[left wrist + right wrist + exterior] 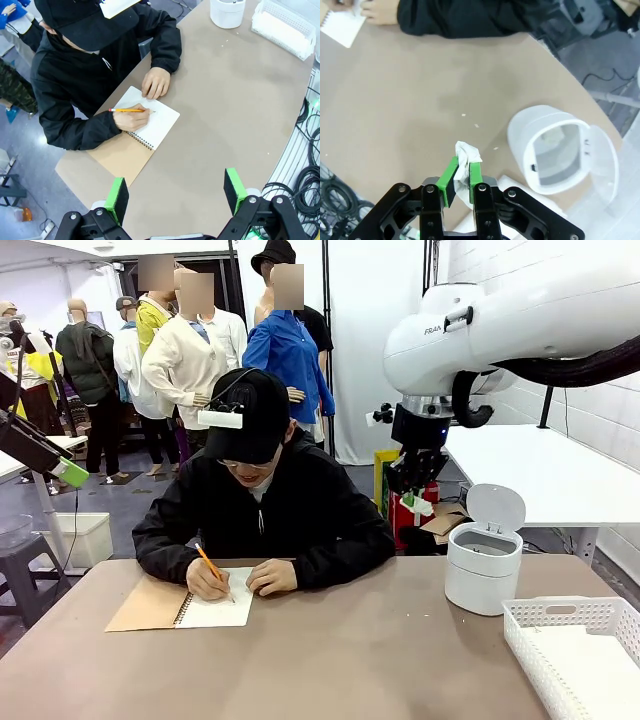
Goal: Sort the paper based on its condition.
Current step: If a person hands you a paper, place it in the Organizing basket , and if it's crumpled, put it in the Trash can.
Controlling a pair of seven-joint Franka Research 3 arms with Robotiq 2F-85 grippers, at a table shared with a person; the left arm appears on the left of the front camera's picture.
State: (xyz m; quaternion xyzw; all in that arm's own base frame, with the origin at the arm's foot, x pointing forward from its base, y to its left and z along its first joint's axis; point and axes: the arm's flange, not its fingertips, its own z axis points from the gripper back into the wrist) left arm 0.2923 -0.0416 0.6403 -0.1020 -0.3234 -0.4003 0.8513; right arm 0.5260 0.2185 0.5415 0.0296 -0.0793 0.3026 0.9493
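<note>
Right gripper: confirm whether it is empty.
No, the right gripper is shut on a crumpled wad of white paper, pinched between its green pads.

At the tabletop's far edge, left of middle, a person (262, 502) writes with an orange pencil (212, 566) in an open notebook (185, 602). A white bin (483, 565), lid up, stands toward the far right corner, and a white basket (575, 650) sits at the near right corner. The right gripper (420, 508) hangs left of the bin, pinching white paper (415, 504).
</note>
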